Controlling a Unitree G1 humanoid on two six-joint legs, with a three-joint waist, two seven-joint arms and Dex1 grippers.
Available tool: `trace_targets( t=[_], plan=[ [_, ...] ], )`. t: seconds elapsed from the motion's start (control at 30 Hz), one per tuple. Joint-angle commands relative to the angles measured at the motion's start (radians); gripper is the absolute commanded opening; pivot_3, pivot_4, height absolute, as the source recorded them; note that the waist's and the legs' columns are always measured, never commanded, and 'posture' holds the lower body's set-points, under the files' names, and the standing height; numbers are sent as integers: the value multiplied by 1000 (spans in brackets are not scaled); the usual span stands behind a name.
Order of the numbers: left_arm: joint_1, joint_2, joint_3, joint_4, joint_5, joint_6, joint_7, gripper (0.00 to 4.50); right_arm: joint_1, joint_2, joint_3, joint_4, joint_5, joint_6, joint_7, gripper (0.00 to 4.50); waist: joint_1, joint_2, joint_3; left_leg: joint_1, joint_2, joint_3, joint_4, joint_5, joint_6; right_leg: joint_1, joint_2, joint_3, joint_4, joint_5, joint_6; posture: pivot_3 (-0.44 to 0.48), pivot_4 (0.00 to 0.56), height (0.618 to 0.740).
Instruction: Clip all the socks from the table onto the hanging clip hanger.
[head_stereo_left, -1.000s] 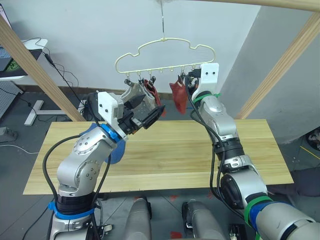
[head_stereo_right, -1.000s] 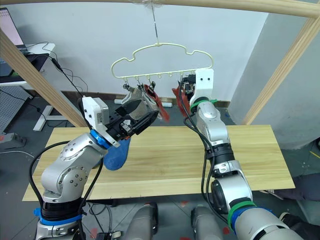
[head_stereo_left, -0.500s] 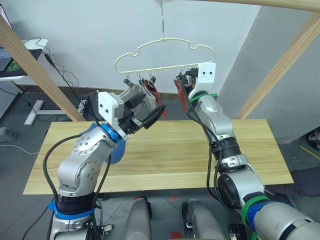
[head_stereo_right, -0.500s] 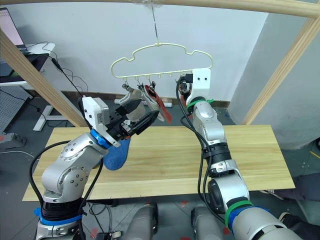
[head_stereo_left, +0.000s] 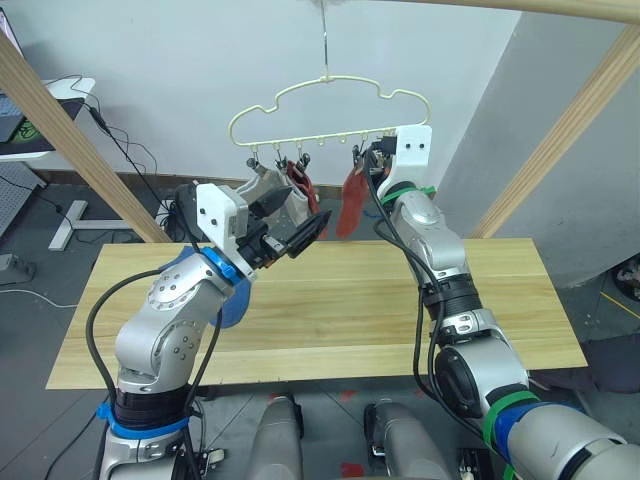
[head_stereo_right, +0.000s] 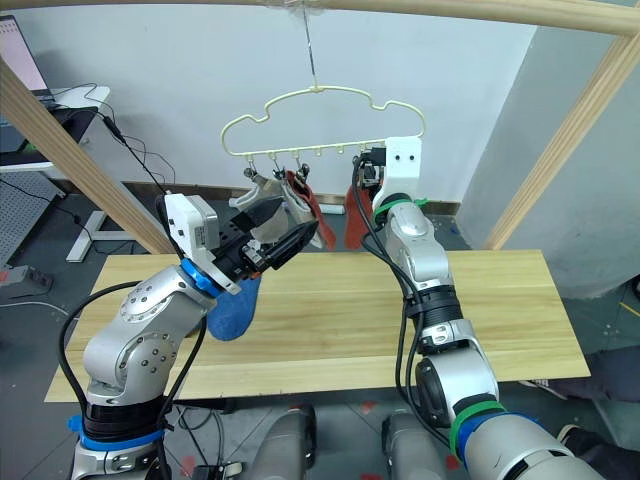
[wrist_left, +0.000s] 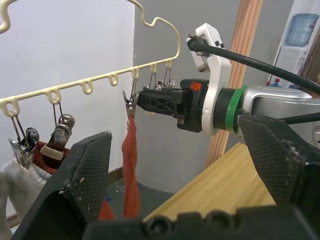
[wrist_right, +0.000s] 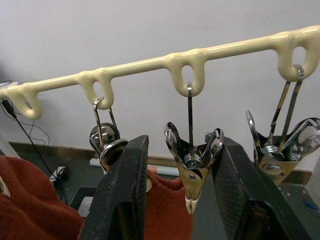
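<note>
The hanger (head_stereo_left: 330, 110) hung by its hook from the wooden pole (head_stereo_left: 540, 8) above the far edge of the table (head_stereo_left: 330, 300). A grey sock (head_stereo_left: 268, 190) hung from a clip at the robot's left end of the row, with a red sock (head_stereo_left: 300, 180) clipped just beside it. A second red sock (head_stereo_left: 349, 205) hung straight down from a clip (wrist_left: 131, 102) further along, nearer the right arm.

The right gripper (wrist_left: 150, 100) was up at the clip row, its fingers (wrist_right: 127, 190) spread apart with an empty clip (wrist_right: 191, 170) standing between them; it held nothing.

The left gripper (head_stereo_left: 290, 225) hovered beside the clipped socks, its fingers (wrist_left: 85, 175) wide apart and empty.

A blue sock (head_stereo_right: 235, 305) lay on the table, partly hidden behind the left arm.
</note>
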Motion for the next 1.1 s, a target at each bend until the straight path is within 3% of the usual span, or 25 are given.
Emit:
trace_targets(
  t=[0.03,1.1],
  plan=[
    [-9,4,-6,-31,6,-25,-10,4500,-30,-2,-7,-57,3,-13,-7,1853,0,0,0,0,0,0,0,0,0,0,0,0,0,0,0,105,226,740],
    [-16,1,-13,-27,13,-32,-14,4500,-24,11,-2,-85,18,24,5,1853,0,0,0,0,0,0,0,0,0,0,0,0,0,0,0,108,216,740]
  ],
)
